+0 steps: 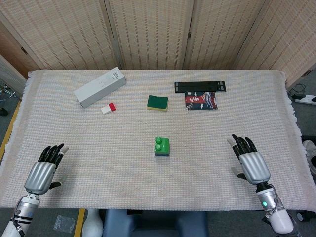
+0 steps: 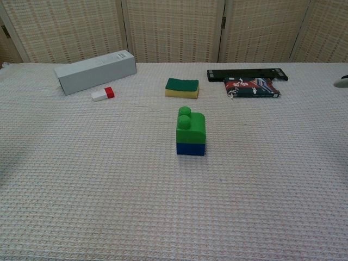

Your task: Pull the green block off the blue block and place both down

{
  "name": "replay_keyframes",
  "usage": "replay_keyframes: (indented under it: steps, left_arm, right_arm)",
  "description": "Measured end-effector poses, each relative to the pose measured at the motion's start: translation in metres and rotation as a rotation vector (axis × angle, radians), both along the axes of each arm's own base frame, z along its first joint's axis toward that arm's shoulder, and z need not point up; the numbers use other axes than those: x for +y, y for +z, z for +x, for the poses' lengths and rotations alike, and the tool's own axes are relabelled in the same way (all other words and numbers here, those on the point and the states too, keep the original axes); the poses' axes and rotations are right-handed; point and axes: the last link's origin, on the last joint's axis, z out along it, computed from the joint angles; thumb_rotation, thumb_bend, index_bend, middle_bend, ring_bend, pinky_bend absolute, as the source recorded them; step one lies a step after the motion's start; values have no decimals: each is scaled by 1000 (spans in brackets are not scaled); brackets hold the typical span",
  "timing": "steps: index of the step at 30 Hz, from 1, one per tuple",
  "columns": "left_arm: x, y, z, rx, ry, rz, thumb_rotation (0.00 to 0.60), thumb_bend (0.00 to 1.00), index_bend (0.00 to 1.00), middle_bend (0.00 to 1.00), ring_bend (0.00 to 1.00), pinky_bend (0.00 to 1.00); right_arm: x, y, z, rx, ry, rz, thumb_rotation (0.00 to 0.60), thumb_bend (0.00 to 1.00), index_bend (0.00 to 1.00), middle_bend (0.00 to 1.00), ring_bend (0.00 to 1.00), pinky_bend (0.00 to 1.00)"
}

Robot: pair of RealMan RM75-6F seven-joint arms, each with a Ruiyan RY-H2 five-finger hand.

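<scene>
Both the left hand (image 1: 43, 170) and right hand (image 1: 251, 162) hover above the table, fingers spread, holding nothing. Between them, well apart from each, the green block (image 1: 162, 144) sits on the blue block (image 2: 191, 149). No writing is legible.

Bare cloth (image 1: 197, 168) rings the stacked blocks (image 2: 191, 134); sponge (image 2: 182, 87) behind.

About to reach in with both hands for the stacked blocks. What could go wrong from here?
1. The green block sits pressed onto the blue block, a thin band. A hand gripping it would have little to hold, so both may lift together.
2. The stack is small; the left hand and right hand, both open, could crowd each other there.
3. A sudden release might fling a block toward the sponge.
</scene>
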Motion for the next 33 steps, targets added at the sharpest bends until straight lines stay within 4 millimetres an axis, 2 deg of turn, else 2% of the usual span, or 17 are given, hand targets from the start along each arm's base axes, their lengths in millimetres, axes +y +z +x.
replay_keyframes:
  steps: [20, 24, 29, 33]
  left_arm:
    - [-9, -11, 11, -26, -60, -67, 600, 317, 48, 52, 0, 0]
    - [-10, -15, 23, -80, -113, -123, 600, 318, 56, 84, 0, 0]
    - [-3, -18, 40, -123, -194, -168, 600, 319, 108, 178, 8, 0]
    - [5, -21, 51, -179, -200, -197, 600, 319, 109, 188, 45, 0]
  right_arm:
    - [13, 6, 7, -24, 42, -11, 600, 322, 0, 0, 0, 0]
    - [15, 8, 7, -30, 40, -14, 600, 323, 0, 0, 0, 0]
    - [16, 10, 8, -38, 42, -7, 600, 323, 0, 0, 0, 0]
    - [16, 14, 8, -49, 39, -9, 600, 322, 0, 0, 0, 0]
